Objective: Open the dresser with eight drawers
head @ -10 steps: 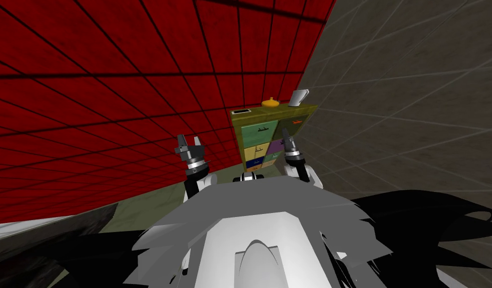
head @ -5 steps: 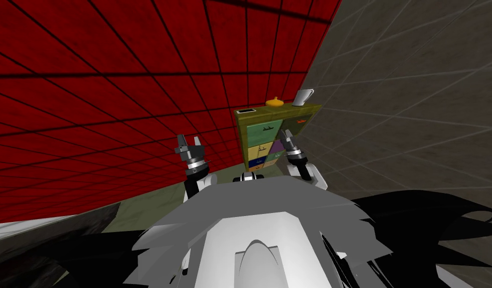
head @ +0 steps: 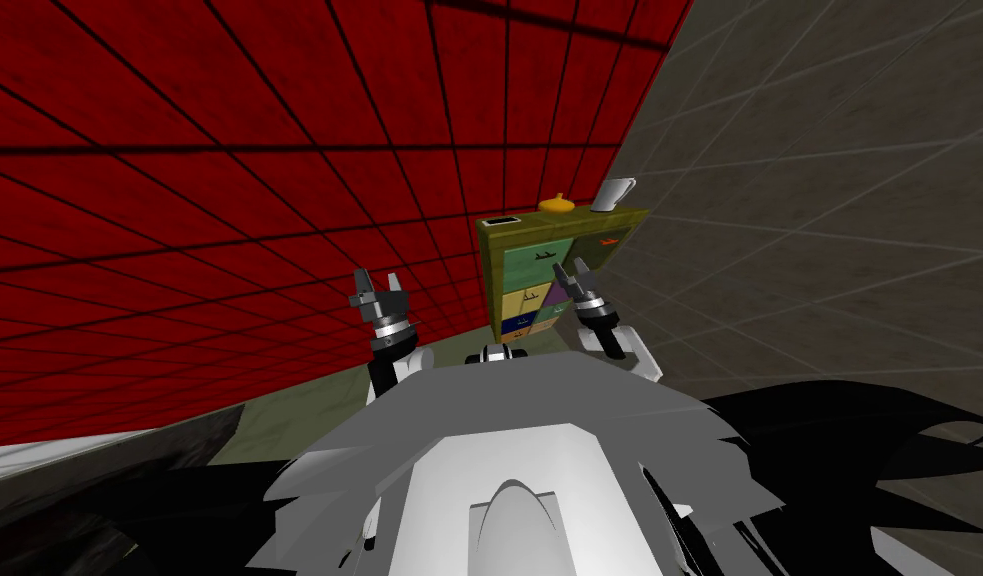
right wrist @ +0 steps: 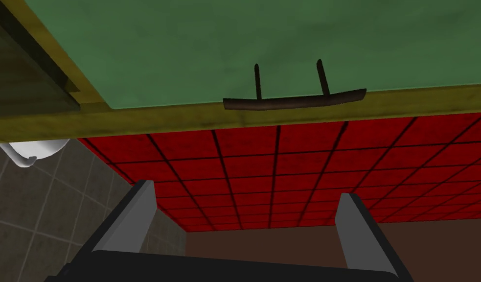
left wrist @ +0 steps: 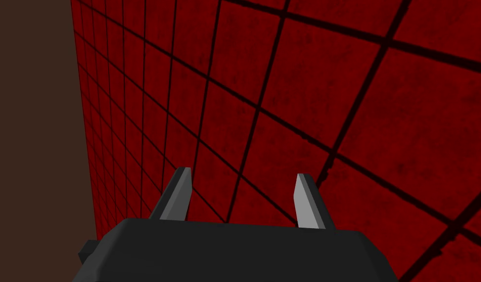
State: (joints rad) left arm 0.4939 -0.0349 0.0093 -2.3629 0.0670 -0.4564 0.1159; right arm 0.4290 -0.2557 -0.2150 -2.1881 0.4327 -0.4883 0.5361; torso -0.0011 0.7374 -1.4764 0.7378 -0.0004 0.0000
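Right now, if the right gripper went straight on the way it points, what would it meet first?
Probably the red tiled wall: the right gripper aims just past the dresser's yellow top edge, missing the green drawer's dark handle. Depth unclear.

stand before a dresser (head: 554,270) set in the corner between the left wall (head: 229,150) and the right wall (head: 829,200). on its top, left to right: box (head: 501,220), pot (head: 557,204), jug (head: 611,194). hold the right gripper (head: 579,268) near an upper drawer (right wrist: 234,44), its handle (right wrist: 293,100) ahead and apart; left gripper (head: 376,278) well left of the dresser, facing the left wall.
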